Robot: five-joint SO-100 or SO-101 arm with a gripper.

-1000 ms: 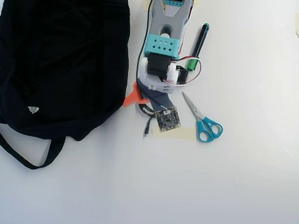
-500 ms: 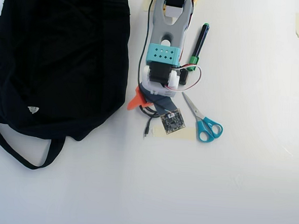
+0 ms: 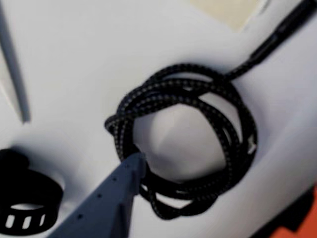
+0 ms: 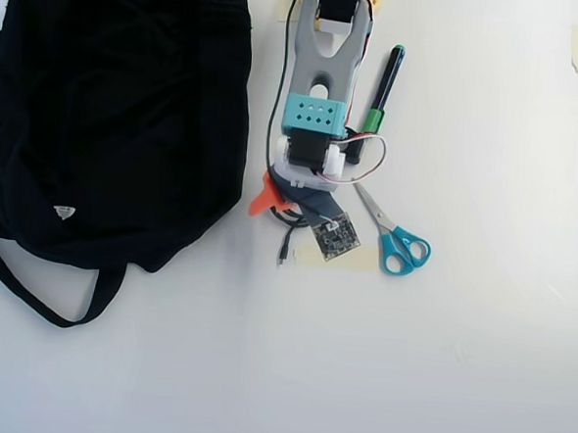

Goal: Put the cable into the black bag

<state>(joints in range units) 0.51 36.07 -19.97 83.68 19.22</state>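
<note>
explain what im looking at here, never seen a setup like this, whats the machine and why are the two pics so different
It is a small robot arm on a white table, shown from two cameras at the same moment.

The overhead view looks straight down. The arm reaches in from the top edge. To its left lies a large black bag with a long strap. To its right are a green-capped pen and blue-handled scissors.

The wrist view comes from a camera riding on the arm, very close to the table. It shows a coiled black cable lying flat, and a grey finger of the gripper with its tip at the coil's inner edge. A small black ring-shaped clip sits at the lower left.

Nothing is held yet; the cable lies on the table. Only one finger is clearly visible, but the gripper is partly open.
</note>
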